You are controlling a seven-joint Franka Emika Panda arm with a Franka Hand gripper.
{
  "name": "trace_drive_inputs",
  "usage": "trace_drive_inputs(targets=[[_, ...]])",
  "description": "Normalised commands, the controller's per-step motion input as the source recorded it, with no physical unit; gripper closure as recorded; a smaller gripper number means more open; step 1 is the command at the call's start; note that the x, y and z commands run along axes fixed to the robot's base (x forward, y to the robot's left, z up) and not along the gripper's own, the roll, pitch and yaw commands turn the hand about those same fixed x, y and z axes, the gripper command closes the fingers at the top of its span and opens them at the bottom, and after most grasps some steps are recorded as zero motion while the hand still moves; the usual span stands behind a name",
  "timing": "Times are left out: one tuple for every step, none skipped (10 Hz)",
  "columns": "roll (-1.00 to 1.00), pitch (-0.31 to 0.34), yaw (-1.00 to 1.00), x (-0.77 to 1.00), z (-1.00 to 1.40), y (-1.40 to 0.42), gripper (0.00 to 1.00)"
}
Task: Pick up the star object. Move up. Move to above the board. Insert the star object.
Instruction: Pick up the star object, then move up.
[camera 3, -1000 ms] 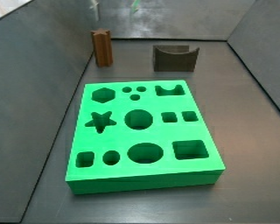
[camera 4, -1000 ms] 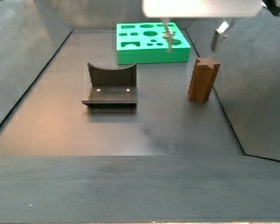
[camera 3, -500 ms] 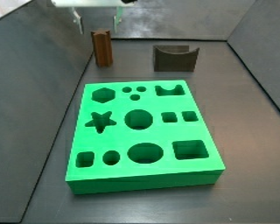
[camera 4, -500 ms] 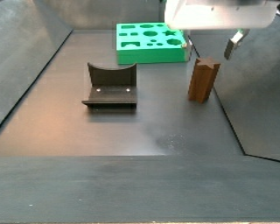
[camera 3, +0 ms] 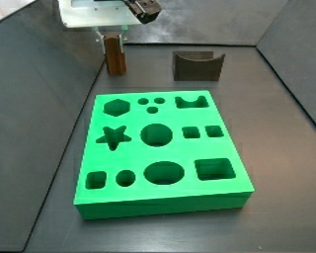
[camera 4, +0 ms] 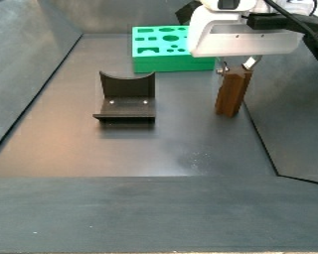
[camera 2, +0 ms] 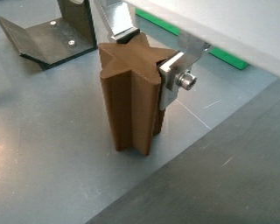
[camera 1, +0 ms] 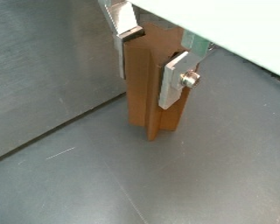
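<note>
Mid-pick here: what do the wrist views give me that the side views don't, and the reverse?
Only the wrist views show the contact zone up close: the gripper straddling the top of the star object, a silver finger by each side, and the object's base on the floor. Only the side views show the whole board with its star hole. Both show the star object upright and the fixture.

You see the gripper [camera 2: 140, 45] as a white, boxy body, pale and blurred along the upper right of both wrist views. Its fingers [camera 1: 175, 79] are flat silver plates with bevelled edges, and one carries a round silver screw head on its outer face. In a side view, upper right of the frame, black cables [camera 4: 297, 14] loop over the white housing, with dark fittings on top.
</note>
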Motion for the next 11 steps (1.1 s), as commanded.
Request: trace_drive_inputs(targets=[[0.0, 0.0, 0.0, 0.0, 0.0, 0.0, 1.0], [0.0, 0.0, 0.0, 0.0, 0.0, 0.0, 1.0], [0.0, 0.0, 0.0, 0.0, 0.0, 0.0, 1.0], [0.0, 0.0, 0.0, 0.0, 0.0, 0.0, 1.0], [0.0, 0.0, 0.0, 0.0, 0.0, 0.0, 1.0], [0.0, 0.0, 0.0, 0.0, 0.0, 0.0, 1.0], [0.0, 0.0, 0.0, 0.0, 0.0, 0.0, 1.0], [0.0, 0.0, 0.0, 0.0, 0.0, 0.0, 1.0], [0.0, 0.0, 0.0, 0.0, 0.0, 0.0, 1.0], [0.0, 0.0, 0.0, 0.0, 0.0, 0.0, 1.0], [0.0, 0.0, 0.0, 0.0, 0.83, 0.0, 1.0]])
